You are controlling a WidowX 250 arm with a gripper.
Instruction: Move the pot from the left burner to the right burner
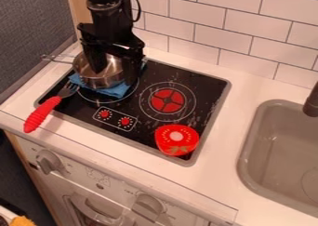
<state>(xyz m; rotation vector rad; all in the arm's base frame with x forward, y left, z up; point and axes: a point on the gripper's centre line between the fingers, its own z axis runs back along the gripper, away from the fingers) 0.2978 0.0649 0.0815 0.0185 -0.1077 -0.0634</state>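
Observation:
At the upper left of the stove, the gripper (114, 76) hangs low over the metal pot (99, 80). Its fingers are spread apart: one dips inside the pot, the other is by the pot's right side, so the right wall lies between them. I cannot tell whether either finger touches it. The pot stands upright on a folded blue cloth (118, 90) over the left burner (93, 98), its thin handle pointing left. The right burner (167, 101) has a red centre and nothing on it.
A fork with a red handle (42, 113) lies across the stove's left edge. A red tomato slice (177, 139) sits at the stove's front right corner. The sink (279, 150) is at the right, and a tiled wall (239, 29) rises behind the stove.

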